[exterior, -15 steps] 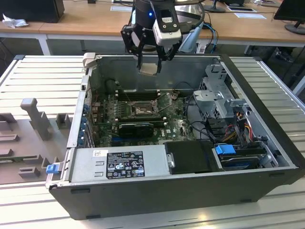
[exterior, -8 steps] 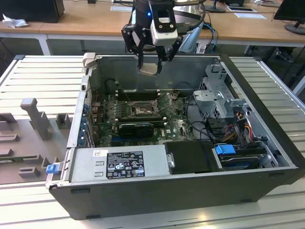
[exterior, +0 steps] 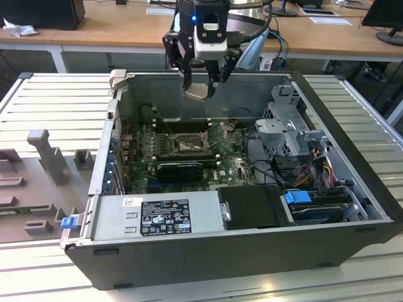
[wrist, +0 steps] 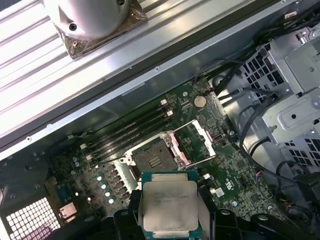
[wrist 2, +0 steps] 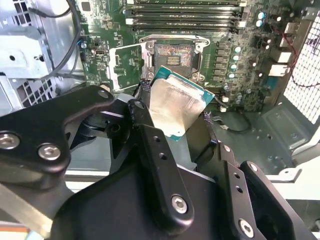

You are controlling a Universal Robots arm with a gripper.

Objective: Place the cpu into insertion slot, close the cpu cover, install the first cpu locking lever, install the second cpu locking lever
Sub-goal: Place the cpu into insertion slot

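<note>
the gripper (exterior: 201, 87) – fingers closed on the cpu (exterior: 196, 93) – hangs above the open computer case (exterior: 220, 258); the insertion slot (wrist: 155, 159) lies bare below, its cpu cover (wrist: 207, 137) swung open beside it.

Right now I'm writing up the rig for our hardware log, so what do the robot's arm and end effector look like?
The end effector is matte black, built of jointed bar links with silver screw heads at the pivots. Its fingers are narrow black bars. Above them sits a pale grey housing with a small blue light.
</note>
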